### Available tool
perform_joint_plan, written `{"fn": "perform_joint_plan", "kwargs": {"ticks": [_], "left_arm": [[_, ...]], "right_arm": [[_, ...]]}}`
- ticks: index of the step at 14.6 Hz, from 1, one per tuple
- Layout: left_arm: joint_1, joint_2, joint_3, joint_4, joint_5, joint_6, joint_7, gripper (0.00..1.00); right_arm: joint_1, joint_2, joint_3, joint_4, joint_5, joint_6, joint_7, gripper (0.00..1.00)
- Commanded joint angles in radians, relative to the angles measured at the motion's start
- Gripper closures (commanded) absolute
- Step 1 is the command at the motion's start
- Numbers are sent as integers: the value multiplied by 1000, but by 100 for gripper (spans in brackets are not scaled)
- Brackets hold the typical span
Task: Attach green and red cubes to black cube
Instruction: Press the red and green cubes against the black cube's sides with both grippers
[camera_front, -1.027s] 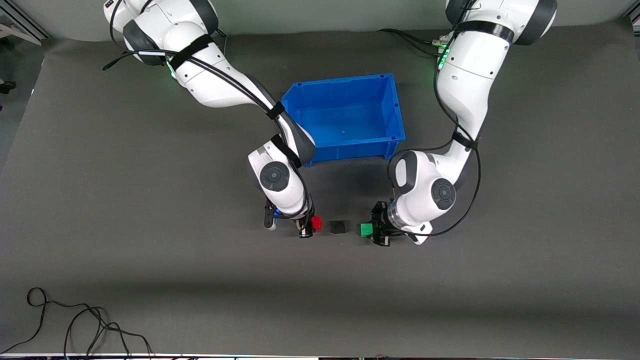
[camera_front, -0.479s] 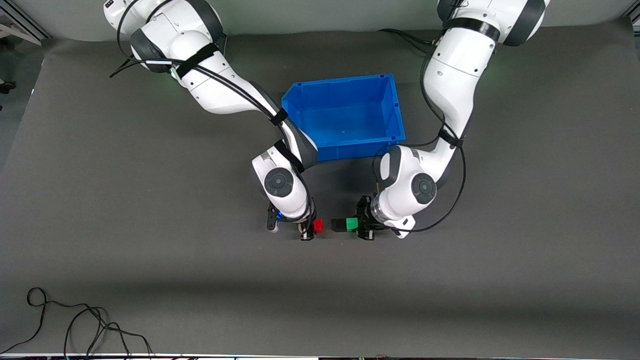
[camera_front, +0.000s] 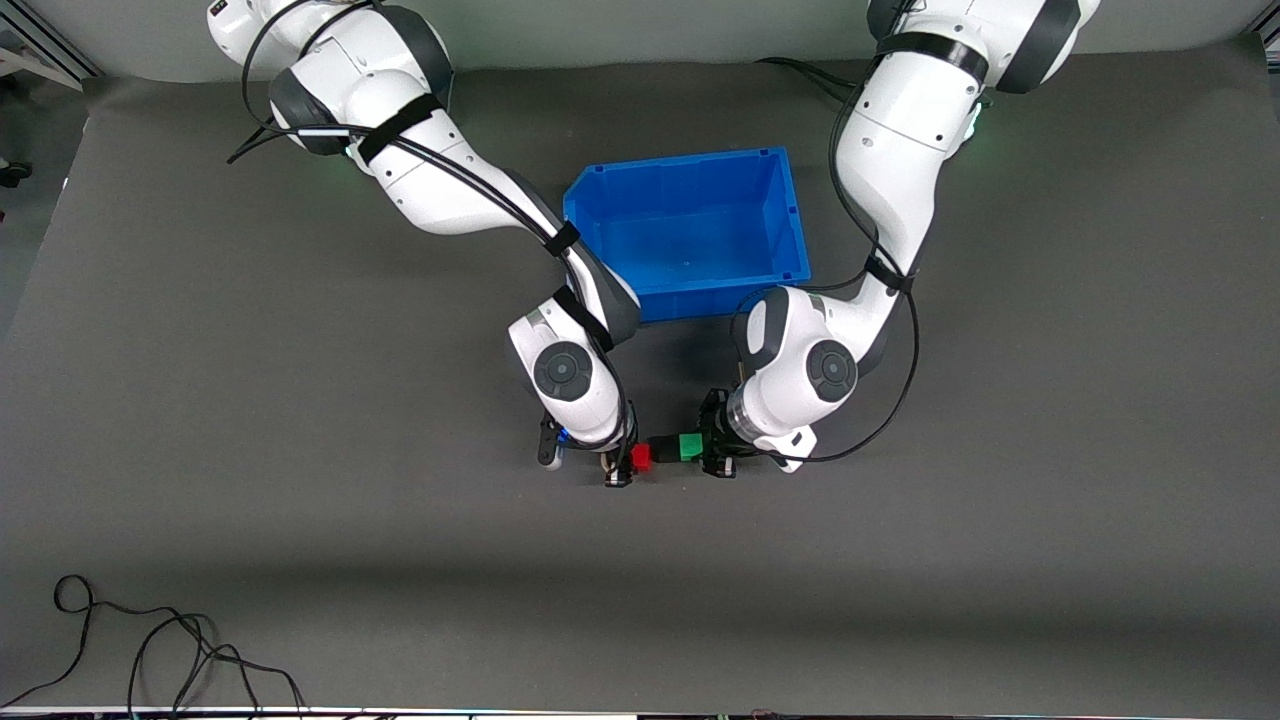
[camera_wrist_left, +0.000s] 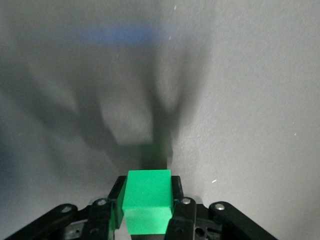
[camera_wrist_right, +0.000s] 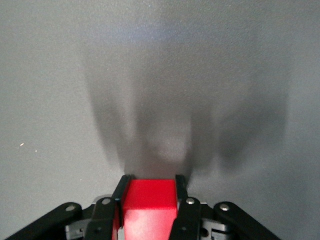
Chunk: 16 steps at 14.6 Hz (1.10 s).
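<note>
Left gripper (camera_front: 706, 447): clamped shut on the small bright green plastic cube (camera_front: 689, 446), low over the middle of the dark grey matte table (camera_front: 300, 400); in the left wrist view the black fingers (camera_wrist_left: 178, 207) pressed both sides of the green cube (camera_wrist_left: 147, 207).
Right gripper (camera_front: 622, 462): closed tight on the small bright red plastic cube (camera_front: 641, 457), also low over the table's middle; in the right wrist view the fingers (camera_wrist_right: 182, 207) gripped the red cube (camera_wrist_right: 148, 210) on two sides.
Small matte black cube (camera_front: 662, 446): sat between the two coloured cubes, the green one touching it on the side toward the left arm's end; the red one lay just beside its other side, contact there could not be told.
Row of cubes: well away from every table edge, nearer to the front camera than the bin.
Blue plastic open bin (camera_front: 790, 215): stood on the table toward the edge where the arm bases stood.
Black cable loops (camera_front: 150, 645): lay near the table corner closest to the front camera, at the right arm's end.
</note>
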Motion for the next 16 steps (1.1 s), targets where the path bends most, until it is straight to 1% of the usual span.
{"fn": "perform_joint_plan", "kwargs": {"ticks": [1, 7, 8, 9, 10, 11, 14, 16], "left_arm": [[-28, 30, 13, 45, 8, 27, -61, 89], [-25, 32, 14, 48, 8, 31, -67, 87], [-25, 32, 16, 48, 8, 31, -67, 84], [-25, 30, 16, 48, 9, 31, -65, 61], [-25, 30, 17, 48, 14, 31, -62, 10], [-25, 29, 19, 48, 19, 31, -64, 0], [-18, 21, 24, 45, 25, 27, -59, 0], [-1, 12, 39, 37, 46, 13, -55, 0]], "right_arm": [[28, 38, -14, 42, -31, -16, 40, 100], [28, 64, -14, 48, -36, -11, 38, 100], [26, 66, -14, 50, -36, -10, 37, 100], [20, 66, -14, 53, -36, -8, 34, 100], [19, 66, -14, 54, -36, -7, 27, 100], [16, 66, -14, 54, -36, -5, 26, 100], [12, 75, -14, 57, -38, 3, 21, 100], [11, 93, -15, 86, -36, 3, 15, 100]]}}
